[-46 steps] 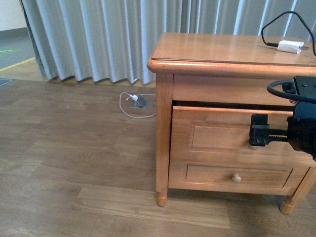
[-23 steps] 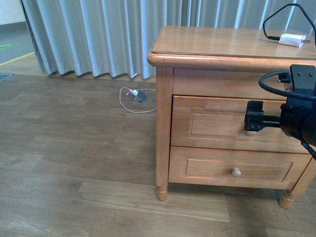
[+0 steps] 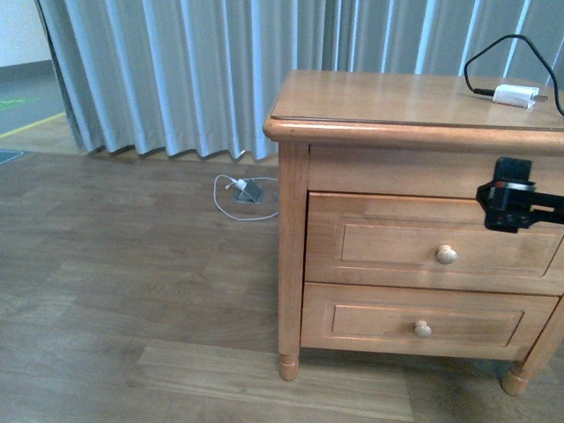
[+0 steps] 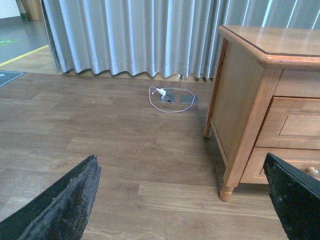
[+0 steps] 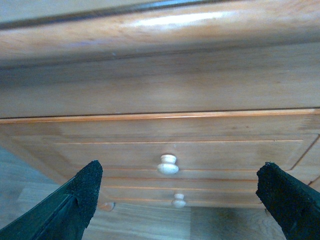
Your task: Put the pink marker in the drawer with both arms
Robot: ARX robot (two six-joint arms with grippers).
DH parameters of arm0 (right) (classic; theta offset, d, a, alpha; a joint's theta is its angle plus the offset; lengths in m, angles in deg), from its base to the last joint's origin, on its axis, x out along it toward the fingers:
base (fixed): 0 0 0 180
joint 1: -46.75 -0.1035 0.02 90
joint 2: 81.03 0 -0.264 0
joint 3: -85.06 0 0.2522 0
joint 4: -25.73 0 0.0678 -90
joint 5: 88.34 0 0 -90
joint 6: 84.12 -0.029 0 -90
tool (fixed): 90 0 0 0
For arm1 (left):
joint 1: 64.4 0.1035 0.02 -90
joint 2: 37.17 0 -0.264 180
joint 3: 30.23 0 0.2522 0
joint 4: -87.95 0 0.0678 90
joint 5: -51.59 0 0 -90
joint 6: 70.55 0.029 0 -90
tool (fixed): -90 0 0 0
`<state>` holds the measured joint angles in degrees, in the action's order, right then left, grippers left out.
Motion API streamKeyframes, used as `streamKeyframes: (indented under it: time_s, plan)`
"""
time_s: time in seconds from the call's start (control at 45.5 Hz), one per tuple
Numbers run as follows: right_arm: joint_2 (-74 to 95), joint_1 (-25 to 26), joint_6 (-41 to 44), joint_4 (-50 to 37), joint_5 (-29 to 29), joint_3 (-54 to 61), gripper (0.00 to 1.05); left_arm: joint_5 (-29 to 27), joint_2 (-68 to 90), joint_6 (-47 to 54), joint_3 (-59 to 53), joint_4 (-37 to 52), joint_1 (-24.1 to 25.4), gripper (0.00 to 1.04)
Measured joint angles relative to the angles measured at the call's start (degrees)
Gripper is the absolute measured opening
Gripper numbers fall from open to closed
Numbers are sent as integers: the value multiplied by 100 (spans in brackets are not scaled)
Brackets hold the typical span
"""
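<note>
Nearest me, my right end effector (image 3: 515, 204) hangs spread wide and empty before the shut honey-coloured upper wooden drawer (image 3: 423, 242), apart from its round knob (image 3: 447, 255). My left end effector (image 4: 180, 200) gapes empty over the floor. I cannot see the pink marker. Farther back, a white charger plug (image 3: 515, 94) lies on the nightstand top (image 3: 379, 97).

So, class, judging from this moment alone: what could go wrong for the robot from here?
1. The upper drawer is shut and the pink marker shows in no view, so whether it is inside cannot be checked.
2. The right gripper hangs open close to the drawer front, above the knob; a careless move might knock the wood.
3. The white charger plug and its looped black cable lie just above that arm; lifting could snag them.
</note>
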<state>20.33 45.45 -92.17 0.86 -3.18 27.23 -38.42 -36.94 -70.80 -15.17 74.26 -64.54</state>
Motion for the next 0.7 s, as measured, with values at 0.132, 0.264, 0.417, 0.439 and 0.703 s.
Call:
streamKeyframes:
  time_s: [0.132,0.264,0.417,0.439,0.703]
  plan:
    - [-1198,68,-107,640,-393,555,96,0,0,0,0,0,0,99]
    - [-2682,107,-114,1572,-846,1084,96,2,0,0,2,0,0,99]
    - [-4625,251,-20,2973,-1410,1556,96,0,0,0,0,0,0,99]
    - [-4870,289,-7,3174,-1469,1609,96,2,0,0,0,0,0,99]
    - [-7230,898,31,5285,-1825,2006,96,2,0,2,0,0,0,99]
